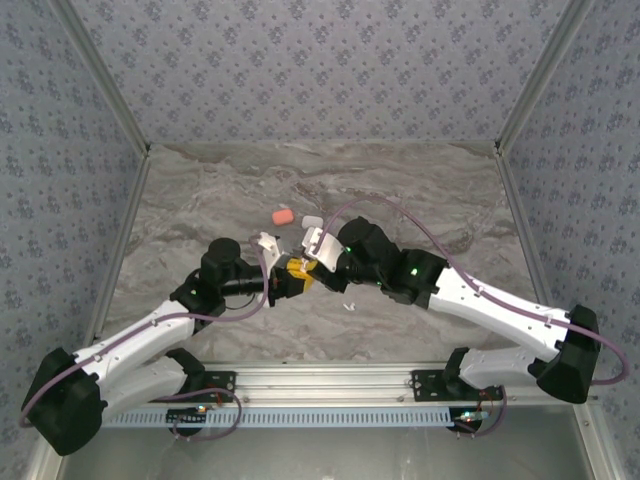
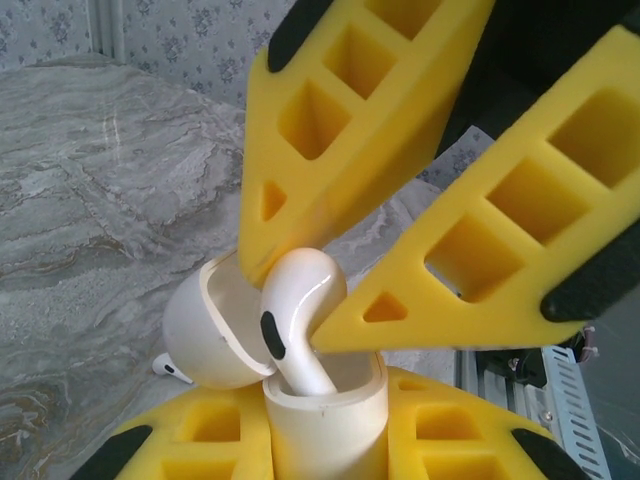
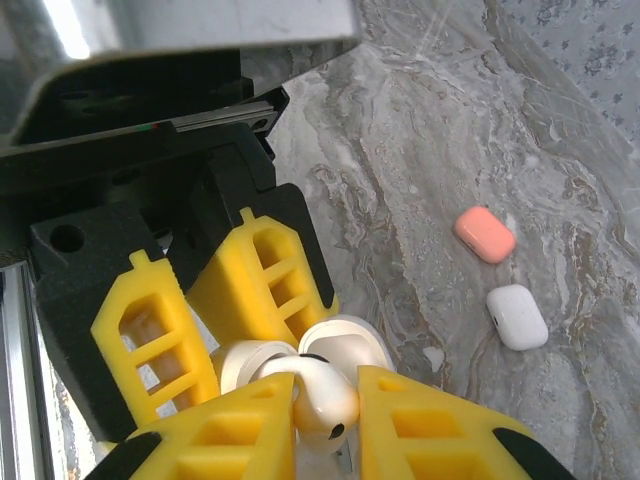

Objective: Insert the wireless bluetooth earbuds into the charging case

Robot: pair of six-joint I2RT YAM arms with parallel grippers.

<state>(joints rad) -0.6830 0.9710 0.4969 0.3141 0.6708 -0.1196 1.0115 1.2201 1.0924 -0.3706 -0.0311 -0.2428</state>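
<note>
Yellow ribbed fingers (image 2: 190, 445) of the left hand (image 2: 325, 435) lie closest to the left wrist camera, along the bottom edge, one at each side of a white charging case (image 2: 325, 425). They press on its two sides, so this hand is closed around the case and holds it upright. Its lid (image 2: 200, 330) stands open to the left. From above, the right hand (image 2: 300, 305) reaches down steeply, and its two yellow fingertips pinch the head of a white earbud (image 2: 300, 300). The stem points down and its lower end is hidden behind the front rim of the case; the head is above the rim. Behind the lid, a loose earbud (image 2: 170, 368) lies on the grey marbled counter (image 2: 90, 180).

From the right wrist camera, the right hand's own fingers are at the bottom, nearly together, with the earbud's head squeezed between them. Opposite stand the left hand's fingers, tilted, and the open case sits between the two hands. Further on the counter, a coral case (image 3: 484, 234) and a closed white case (image 3: 517, 316) lie near each other, well apart from the hands.

From the top camera, both arms stretch from the near edge toward the middle of the counter, bent at the elbow, and the hands meet tip to tip. A tiny white object (image 1: 349, 303), too small to tell, lies beside the right arm.
</note>
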